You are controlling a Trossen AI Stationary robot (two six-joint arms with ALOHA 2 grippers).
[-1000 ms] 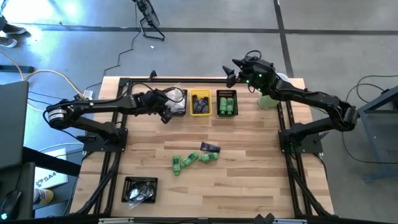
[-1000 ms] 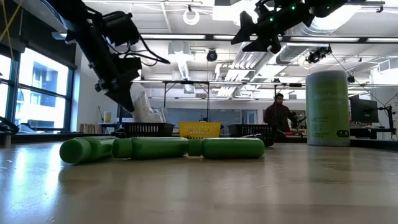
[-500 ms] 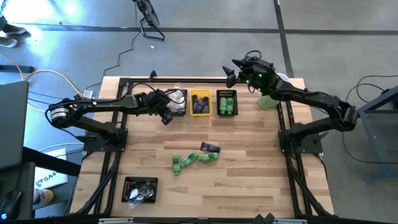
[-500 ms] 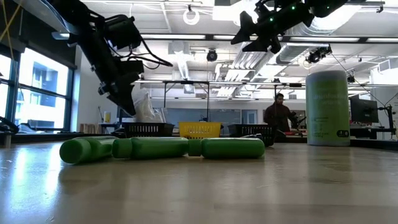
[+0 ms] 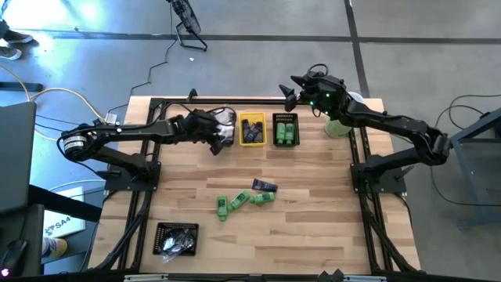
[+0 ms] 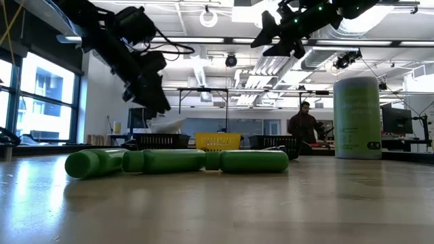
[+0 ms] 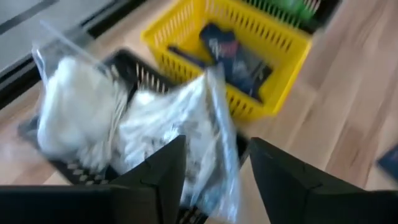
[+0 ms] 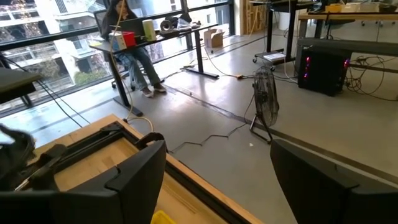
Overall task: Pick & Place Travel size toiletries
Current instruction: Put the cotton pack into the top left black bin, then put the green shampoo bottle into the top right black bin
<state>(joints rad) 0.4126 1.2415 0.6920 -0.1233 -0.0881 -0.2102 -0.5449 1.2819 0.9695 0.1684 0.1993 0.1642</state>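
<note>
Several white crinkly packets lie heaped in the black bin beside the yellow bin. Left gripper hovers just above them, fingers parted, gripping nothing. Right gripper waits wide open above the table's far edge.

1. Left wrist view: white packets motion-blurred; print and count unreadable.
2. Black bin under them cut off at the frame edge and partly covered by the left pincer fingers.
3. High view: contents of the near-corner black bin too small to identify.
4. Low view: far bins seen edge-on; contents hidden.
5. Right wrist view: right pincer finger bases cut off by the frame edge.
6. Dark tube label too small to read.
</note>
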